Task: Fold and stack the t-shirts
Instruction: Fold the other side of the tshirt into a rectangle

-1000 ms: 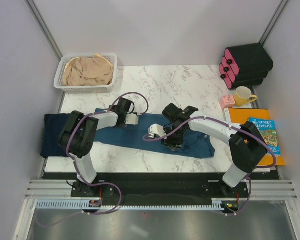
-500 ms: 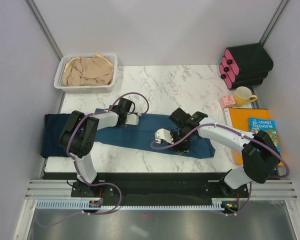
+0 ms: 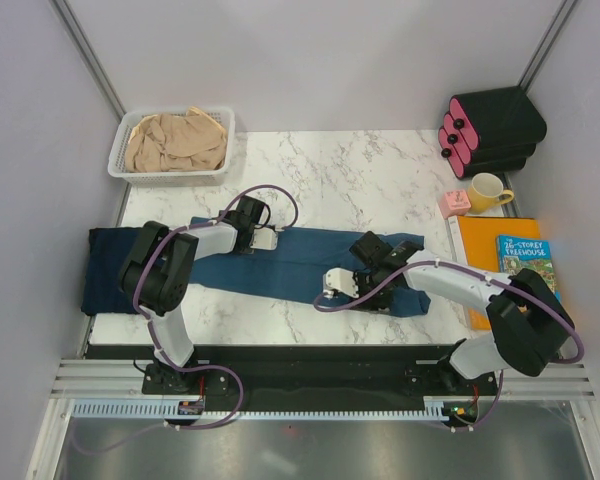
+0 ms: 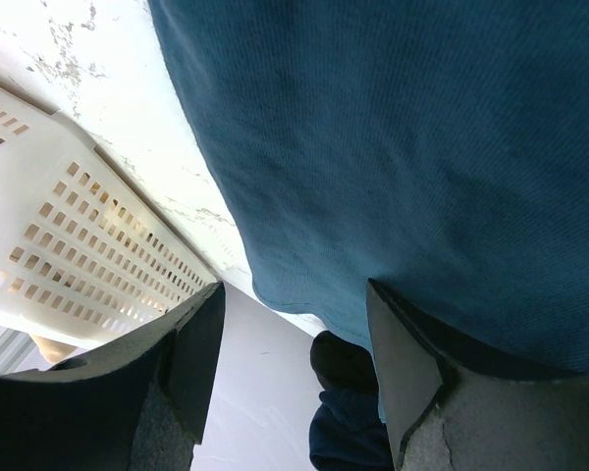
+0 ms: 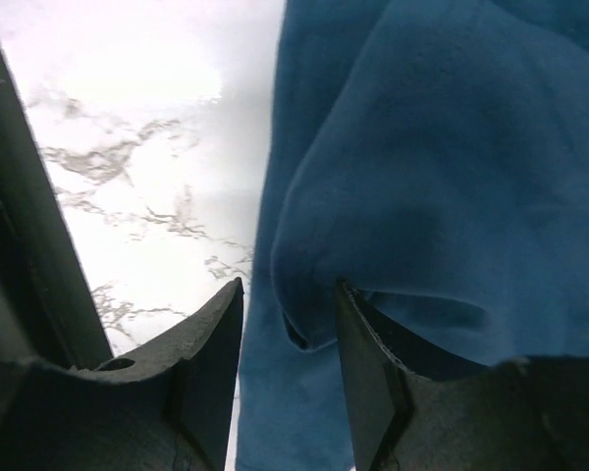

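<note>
Since a second earlier, the right arm had swung from the middle of the teal-blue shirt (image 3: 280, 262) toward its right end, and that end lay spread wider toward the far side. The shirt stretched flat across the middle of the marble table (image 3: 340, 170), running from near the left edge toward the right edge.

The right gripper (image 5: 290, 287) stood part open just above the cloth. A rolled fold lay by one finger, with nothing clearly clamped. The left gripper (image 4: 294, 289) sat wide open at the shirt's far-left hem, and the cloth only rested against one finger.

The navy shirt (image 3: 108, 270) lay partly folded over the table's left edge. The beige shirt (image 3: 175, 142) sat crumpled in the white slotted basket (image 3: 117, 172) at the far-left corner.

The teal shirt looked like a fine ribbed knit, matte and limp. It would probably be light, sag between two holds and slide easily on the smooth marble. A pinch at matching hem or shoulder corners, low against the table, seemed best.
</note>
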Robot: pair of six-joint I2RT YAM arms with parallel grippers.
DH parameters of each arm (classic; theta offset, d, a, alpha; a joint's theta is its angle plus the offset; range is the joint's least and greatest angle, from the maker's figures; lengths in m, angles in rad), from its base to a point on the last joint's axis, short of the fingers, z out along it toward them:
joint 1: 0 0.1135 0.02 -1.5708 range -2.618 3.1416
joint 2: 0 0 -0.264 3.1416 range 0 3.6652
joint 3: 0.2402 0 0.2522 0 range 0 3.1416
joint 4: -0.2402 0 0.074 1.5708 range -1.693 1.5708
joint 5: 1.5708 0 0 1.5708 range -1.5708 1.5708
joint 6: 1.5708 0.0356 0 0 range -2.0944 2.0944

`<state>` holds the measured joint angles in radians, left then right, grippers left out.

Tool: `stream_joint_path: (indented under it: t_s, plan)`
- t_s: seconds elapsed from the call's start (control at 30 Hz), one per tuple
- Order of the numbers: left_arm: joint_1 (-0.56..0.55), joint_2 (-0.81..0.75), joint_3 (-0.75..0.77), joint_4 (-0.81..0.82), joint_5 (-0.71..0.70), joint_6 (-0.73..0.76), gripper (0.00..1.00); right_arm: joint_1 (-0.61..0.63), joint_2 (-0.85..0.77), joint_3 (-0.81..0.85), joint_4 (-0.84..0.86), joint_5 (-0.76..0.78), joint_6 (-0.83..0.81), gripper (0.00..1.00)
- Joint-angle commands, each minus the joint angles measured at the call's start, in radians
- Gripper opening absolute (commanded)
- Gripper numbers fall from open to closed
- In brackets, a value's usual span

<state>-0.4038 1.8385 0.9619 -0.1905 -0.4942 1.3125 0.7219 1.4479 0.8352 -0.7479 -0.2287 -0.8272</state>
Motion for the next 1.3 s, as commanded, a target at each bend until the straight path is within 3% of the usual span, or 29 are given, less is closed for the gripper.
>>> stream_joint_path:
  t_s: [0.0, 0.1, 0.2, 0.23, 0.27, 0.3, 0.7, 1.13, 1.17, 1.2, 1.27]
  plan:
    - [-0.007, 0.059, -0.049, -0.135, 0.166, -0.075, 0.68, -0.007, -0.041, -0.024, 0.085, 0.077, 0.016, 0.5]
    - [-0.012, 0.061, -0.046, -0.139, 0.166, -0.078, 0.68, -0.007, -0.044, -0.027, 0.09, 0.083, 0.011, 0.48]
    - [-0.017, 0.062, -0.042, -0.141, 0.164, -0.078, 0.68, -0.007, -0.044, -0.027, 0.09, 0.081, 0.008, 0.28]
    - [-0.017, 0.061, -0.042, -0.141, 0.164, -0.076, 0.68, -0.009, -0.044, -0.024, 0.085, 0.075, 0.008, 0.09]
    - [-0.017, 0.062, -0.038, -0.141, 0.163, -0.076, 0.68, -0.009, -0.044, -0.019, 0.079, 0.069, 0.008, 0.01]
    - [-0.018, 0.062, -0.038, -0.144, 0.161, -0.075, 0.68, -0.009, -0.044, -0.002, 0.053, 0.054, 0.002, 0.0]
    - [-0.02, 0.07, -0.014, -0.148, 0.16, -0.064, 0.68, -0.01, 0.011, 0.255, -0.244, -0.247, -0.047, 0.0]
    - [-0.02, 0.079, -0.012, -0.15, 0.166, -0.058, 0.68, -0.006, 0.072, 0.213, -0.298, -0.244, -0.087, 0.0]
    - [-0.021, 0.08, -0.012, -0.152, 0.167, -0.058, 0.68, -0.004, 0.081, 0.199, -0.3, -0.238, -0.089, 0.02]
    - [-0.021, 0.08, -0.012, -0.152, 0.167, -0.059, 0.68, -0.004, 0.097, 0.193, -0.294, -0.227, -0.09, 0.14]
    - [-0.021, 0.082, -0.014, -0.15, 0.169, -0.058, 0.68, -0.003, 0.109, 0.177, -0.294, -0.21, -0.096, 0.27]
